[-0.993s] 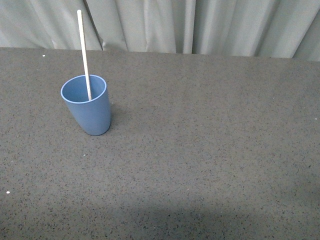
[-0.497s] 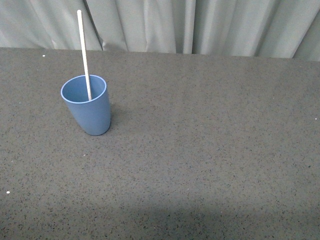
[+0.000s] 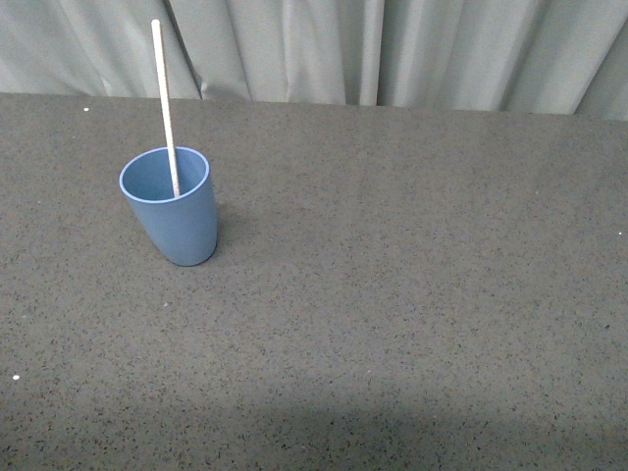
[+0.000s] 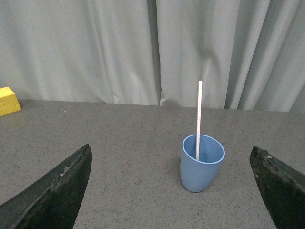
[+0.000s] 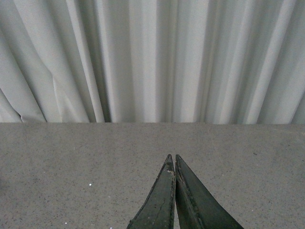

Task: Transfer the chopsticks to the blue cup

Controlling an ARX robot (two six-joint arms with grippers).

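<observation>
From the front view I see the blue cup (image 3: 171, 208) standing upright on the dark speckled table (image 3: 412, 294), toward the left and near the far edge, with the chopsticks (image 3: 164, 103) already in it: a single pale stick, lower end inside the cup against the far inner wall, upper end rising well above the rim and leaning slightly left, in front of the grey curtain (image 3: 392, 49). Neither arm shows in this view, and nothing else lies on the surface that I can make out, so I judge the transfer itself done; what is left, if anything, is only parking the arms. In the left wrist view, the left gripper (image 4: 174, 191) looks toward the same cup (image 4: 201, 163) with the stick (image 4: 198, 119) standing in it; its two dark fingers (image 4: 57, 191) sit at opposite edges of the picture, spread wide, holding nothing and touching nothing, with the cup well clear ahead. A yellow block (image 4: 8, 100) rests near the curtain off to one side. In the right wrist view, the right gripper (image 5: 174, 163) has its fingers pressed together tip to tip with nothing between them, above bare table, facing the curtain; cup and stick are out of sight there.
</observation>
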